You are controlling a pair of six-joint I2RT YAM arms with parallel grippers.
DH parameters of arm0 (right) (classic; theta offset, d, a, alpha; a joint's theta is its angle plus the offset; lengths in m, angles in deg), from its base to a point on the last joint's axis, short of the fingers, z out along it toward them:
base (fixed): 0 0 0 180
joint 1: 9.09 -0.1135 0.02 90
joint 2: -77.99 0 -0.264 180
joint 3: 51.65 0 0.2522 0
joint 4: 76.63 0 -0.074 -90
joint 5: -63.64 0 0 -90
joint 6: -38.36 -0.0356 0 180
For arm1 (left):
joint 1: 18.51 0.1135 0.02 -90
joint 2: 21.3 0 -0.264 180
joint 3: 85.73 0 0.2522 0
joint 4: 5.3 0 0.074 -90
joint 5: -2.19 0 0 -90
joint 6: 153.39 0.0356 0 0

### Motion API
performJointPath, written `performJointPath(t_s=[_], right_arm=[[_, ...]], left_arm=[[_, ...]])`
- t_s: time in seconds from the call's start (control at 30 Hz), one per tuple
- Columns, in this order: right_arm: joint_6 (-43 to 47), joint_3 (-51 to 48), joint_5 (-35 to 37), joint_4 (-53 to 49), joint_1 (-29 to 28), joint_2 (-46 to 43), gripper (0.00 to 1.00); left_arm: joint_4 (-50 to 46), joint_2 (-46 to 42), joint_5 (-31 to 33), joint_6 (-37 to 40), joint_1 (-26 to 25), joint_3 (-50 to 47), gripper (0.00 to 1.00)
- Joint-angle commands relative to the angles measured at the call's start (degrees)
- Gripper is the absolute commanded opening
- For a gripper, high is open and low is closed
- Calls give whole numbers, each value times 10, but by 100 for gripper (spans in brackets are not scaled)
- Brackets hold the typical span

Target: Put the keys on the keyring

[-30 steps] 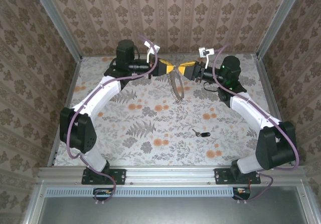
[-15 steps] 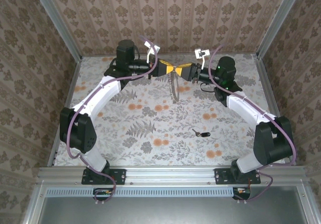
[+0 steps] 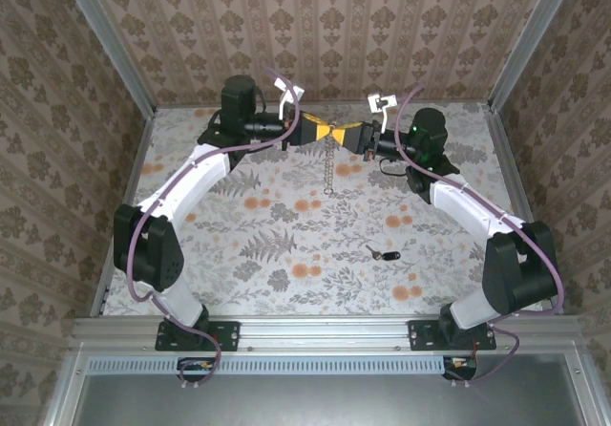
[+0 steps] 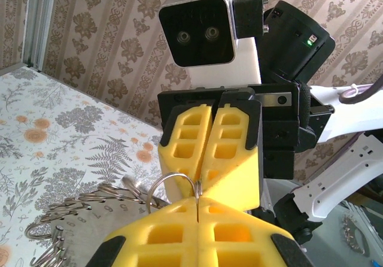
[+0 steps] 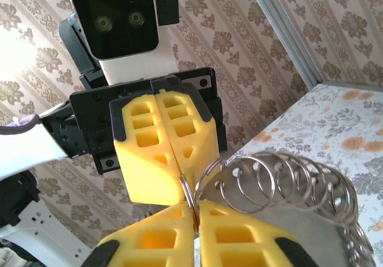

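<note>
**Right fingers shift left and clamp the keyring**

Your right fingers (image 3: 344,133) have slid left since a second ago and gone from partly open to nearly closed, so they now meet the other pair tip to tip above the far middle of the bench (image 3: 267,283). The keyring (image 3: 329,168) has turned with that move, and from overhead you now see it almost edge-on, as a thin vertical line.

On your left, the left fingers (image 3: 321,130) are closed tight, yellow pads pressed together, pinching a wire at the top of the keyring. Through the left wrist camera you see that wire caught in the seam between the pads.

Between the two arms the keyring, a flat metal plate with silver wire rings along its edge, hangs down from the shared pinch, clear of the bench.

On your right, the right fingers hold the same top wire, pads nearly together.

Further right and much nearer to you, the key (image 3: 384,253) lies flat on the bench, well apart from the keyring and from both arms.
</note>
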Motion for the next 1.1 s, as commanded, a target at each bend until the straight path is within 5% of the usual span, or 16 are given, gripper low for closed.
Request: performJointPath(t_s=[0.0,0.07,0.17,0.27,0.7,1.07], right_arm=[[10,11,5,10,-1,-7,0],[12,5,20,13,0,-9,0],[1,-6,42,38,3,-12,0],[-22,-16,60,82,4,-12,0],[-148,-87,177,338,-3,3,0],[-152,-85,210,353,-31,15,0]], left_arm=[[3,-6,-12,12,1,28,0],[7,-8,9,2,3,26,2],[61,-17,34,-44,3,4,33],[135,-34,75,-97,25,-32,50],[348,-26,129,-272,14,-97,39],[375,2,136,-289,-24,-87,38]])
